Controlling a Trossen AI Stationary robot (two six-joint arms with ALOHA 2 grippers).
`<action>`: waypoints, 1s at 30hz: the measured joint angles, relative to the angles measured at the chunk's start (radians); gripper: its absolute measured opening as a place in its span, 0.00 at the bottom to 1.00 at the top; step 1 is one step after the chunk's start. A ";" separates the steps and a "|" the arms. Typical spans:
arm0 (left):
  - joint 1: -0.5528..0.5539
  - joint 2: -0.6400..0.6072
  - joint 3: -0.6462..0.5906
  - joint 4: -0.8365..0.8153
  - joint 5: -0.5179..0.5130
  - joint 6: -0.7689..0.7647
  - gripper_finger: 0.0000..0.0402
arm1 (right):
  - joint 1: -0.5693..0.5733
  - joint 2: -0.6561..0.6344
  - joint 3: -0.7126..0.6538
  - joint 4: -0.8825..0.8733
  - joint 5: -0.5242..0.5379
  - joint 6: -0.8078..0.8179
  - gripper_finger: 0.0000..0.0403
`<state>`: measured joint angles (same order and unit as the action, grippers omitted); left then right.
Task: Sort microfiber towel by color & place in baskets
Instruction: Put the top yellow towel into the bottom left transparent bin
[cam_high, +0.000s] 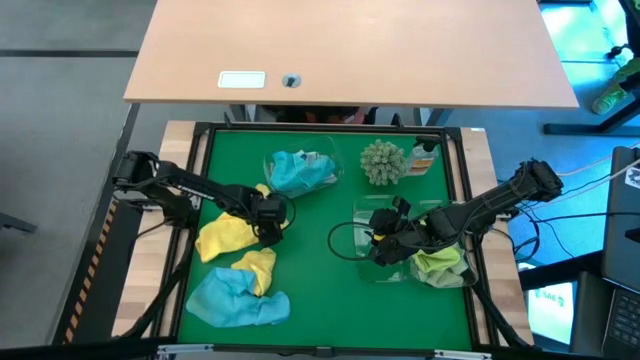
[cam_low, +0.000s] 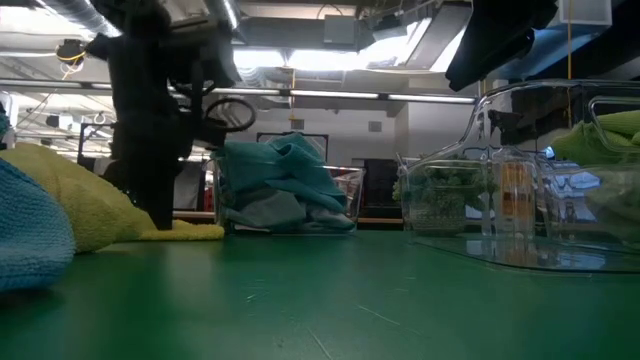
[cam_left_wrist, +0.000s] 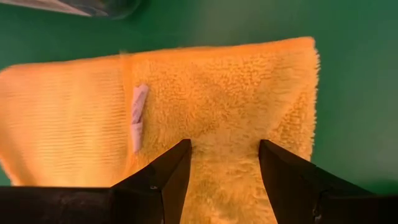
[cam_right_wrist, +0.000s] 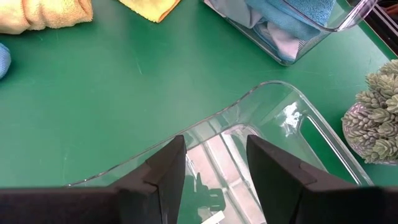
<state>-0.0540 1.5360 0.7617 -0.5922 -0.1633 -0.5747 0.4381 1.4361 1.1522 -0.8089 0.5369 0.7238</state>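
Towels lie on the green bench (cam_high: 320, 290). Two yellow towels (cam_high: 226, 238) sit on the left, and a blue towel (cam_high: 235, 300) lies nearer, in the left corner. More blue towels (cam_high: 300, 172) fill the far basket (cam_high: 333, 165). A green towel (cam_high: 442, 264) sits in the right basket (cam_high: 455, 281). The left hand (cam_left_wrist: 222, 165) is open, with its fingers down on a yellow towel (cam_left_wrist: 205, 112). The right hand (cam_right_wrist: 216, 165) is open too, holding nothing, over the rim of the right basket (cam_right_wrist: 298, 118).

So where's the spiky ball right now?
In the high view the spiky ball sits at the mat's far edge, right of centre, between the bin of blue towels and the black-capped bottle.
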 joint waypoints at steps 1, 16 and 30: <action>0.000 0.000 -0.013 0.017 0.000 0.000 0.45 | 0.000 0.000 0.000 0.000 0.000 0.000 0.42; 0.001 0.000 -0.052 0.142 0.021 -0.001 0.18 | 0.000 0.000 0.000 0.003 0.000 0.000 0.42; 0.000 0.002 0.150 0.161 0.072 0.055 0.01 | 0.000 0.000 0.000 0.192 0.001 -0.168 0.42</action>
<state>-0.0536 1.5383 0.9118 -0.4311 -0.0912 -0.5198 0.4381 1.4361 1.1522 -0.6173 0.5381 0.5555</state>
